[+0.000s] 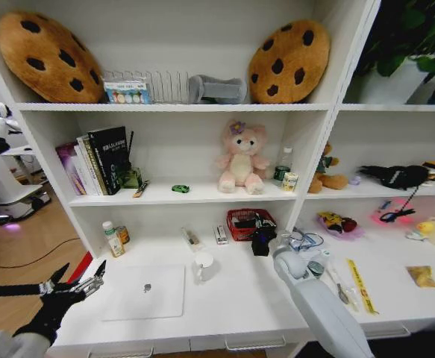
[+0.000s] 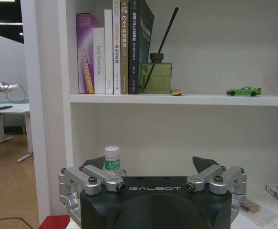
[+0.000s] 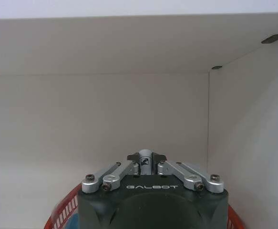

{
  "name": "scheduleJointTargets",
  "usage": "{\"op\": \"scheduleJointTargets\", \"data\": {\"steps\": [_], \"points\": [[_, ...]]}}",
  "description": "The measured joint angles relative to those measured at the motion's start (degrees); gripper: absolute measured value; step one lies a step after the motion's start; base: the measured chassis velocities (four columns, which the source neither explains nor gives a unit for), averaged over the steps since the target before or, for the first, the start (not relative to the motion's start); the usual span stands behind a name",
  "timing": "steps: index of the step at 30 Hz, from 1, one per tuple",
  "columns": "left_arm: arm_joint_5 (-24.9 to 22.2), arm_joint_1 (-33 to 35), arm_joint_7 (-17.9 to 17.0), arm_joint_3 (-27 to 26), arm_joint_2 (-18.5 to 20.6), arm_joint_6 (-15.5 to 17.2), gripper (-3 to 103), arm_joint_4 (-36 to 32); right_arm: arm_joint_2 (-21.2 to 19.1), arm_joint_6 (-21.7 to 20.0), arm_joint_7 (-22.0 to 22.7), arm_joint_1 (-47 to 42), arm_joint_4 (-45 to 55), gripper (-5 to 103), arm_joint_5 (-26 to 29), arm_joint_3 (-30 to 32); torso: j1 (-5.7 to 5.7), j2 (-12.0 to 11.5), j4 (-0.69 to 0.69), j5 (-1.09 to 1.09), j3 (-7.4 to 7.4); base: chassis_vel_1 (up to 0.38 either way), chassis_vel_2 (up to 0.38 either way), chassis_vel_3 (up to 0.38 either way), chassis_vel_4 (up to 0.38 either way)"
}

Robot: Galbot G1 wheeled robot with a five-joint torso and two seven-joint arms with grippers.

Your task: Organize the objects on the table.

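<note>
A thin silver laptop [image 1: 144, 291] lies shut on the white table [image 1: 236, 302], to the front left. The tiny green toy car [image 1: 180, 189] [image 2: 244, 91] stands on the shelf above it. My left gripper [image 1: 81, 277] [image 2: 150, 164] hangs open and empty off the table's left end, facing the shelves. My right gripper [image 1: 262, 240] [image 3: 146, 157] reaches over a red mesh basket [image 1: 239, 216] [image 3: 65, 210] at the back of the table. Its fingertips are shut on a small silver object [image 3: 146, 161]; I cannot tell what it is.
A white mug [image 1: 204, 266] stands just right of the laptop. A small bottle [image 1: 112, 239] [image 2: 112, 159] is at the back left. Books [image 2: 115, 47] and a green diffuser [image 2: 156, 76] share the car's shelf with a pink plush bear [image 1: 240, 160]. A yellow ruler [image 1: 362, 287] lies at right.
</note>
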Motion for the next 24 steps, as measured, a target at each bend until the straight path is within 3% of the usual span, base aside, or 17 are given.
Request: {"op": "scheduleJointTargets", "data": {"steps": [24], "points": [[0.0,0.0,0.0,0.0,0.0,0.0,100,0.0,2.2,9.2,-0.8,-0.4,-5.4,13,-3.8,1.5,-0.01,0.0,0.00,0.00,0.00,0.000,0.000,0.000,0.000]]}}
